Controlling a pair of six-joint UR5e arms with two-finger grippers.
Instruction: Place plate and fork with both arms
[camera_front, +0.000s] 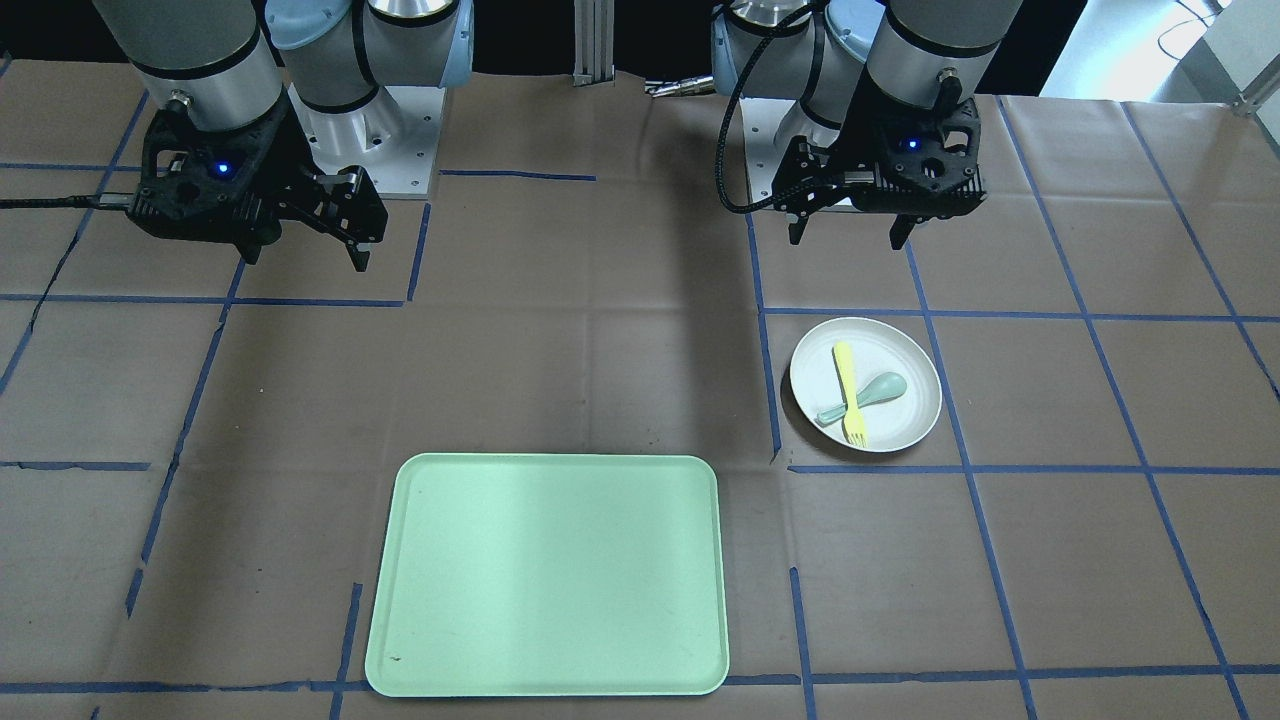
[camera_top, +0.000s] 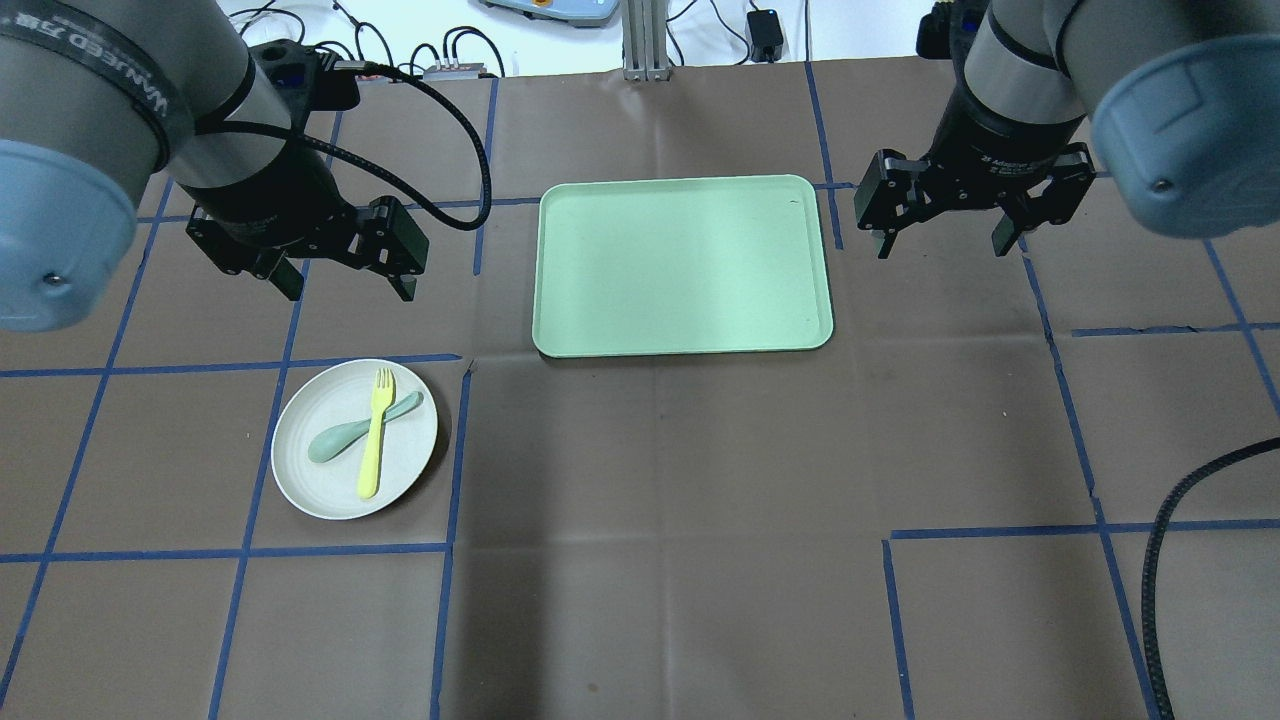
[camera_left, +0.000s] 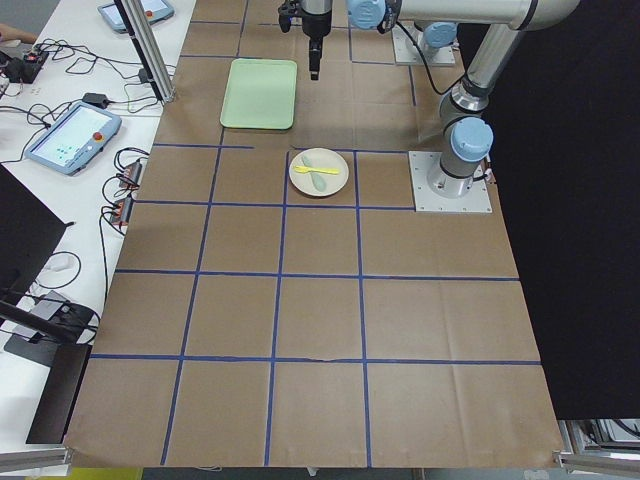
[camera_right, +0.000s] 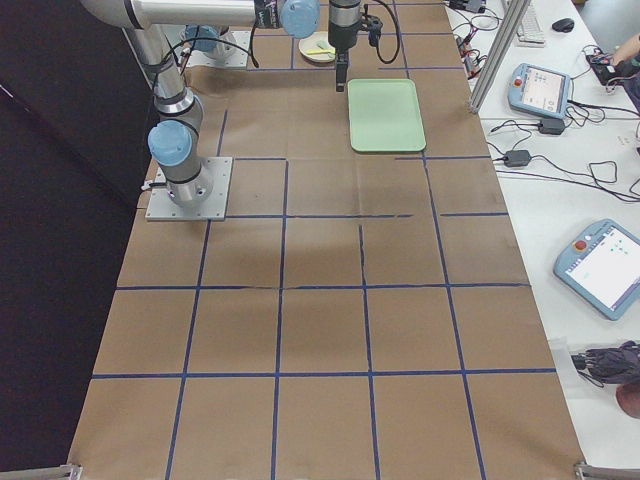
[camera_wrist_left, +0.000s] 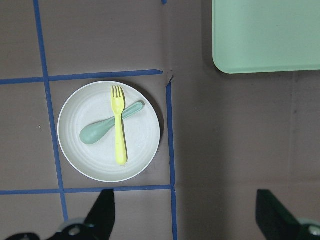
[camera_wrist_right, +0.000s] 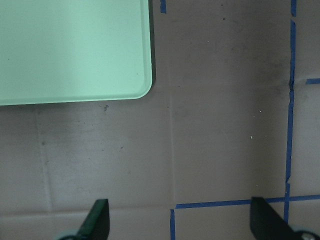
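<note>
The off-white plate (camera_top: 300, 475) lies on the brown table on my left side, also seen in the front view (camera_front: 905, 420) and the left wrist view (camera_wrist_left: 77, 150). The yellow fork (camera_top: 373, 435) lies across a teal spoon (camera_top: 335, 440) on the plate; the fork also shows in the left wrist view (camera_wrist_left: 119, 130). My left gripper (camera_top: 345, 285) hangs open and empty above the table, beyond the plate. My right gripper (camera_top: 945, 235) hangs open and empty to the right of the mint-green tray (camera_top: 685, 265).
The tray (camera_front: 550, 575) lies flat and empty at the table's middle. Blue tape lines (camera_top: 455, 450) grid the brown paper. Cables, pendants and a metal post (camera_top: 640, 40) stand beyond the table's far edge. The arm bases (camera_front: 370, 130) are bolted to the robot's side.
</note>
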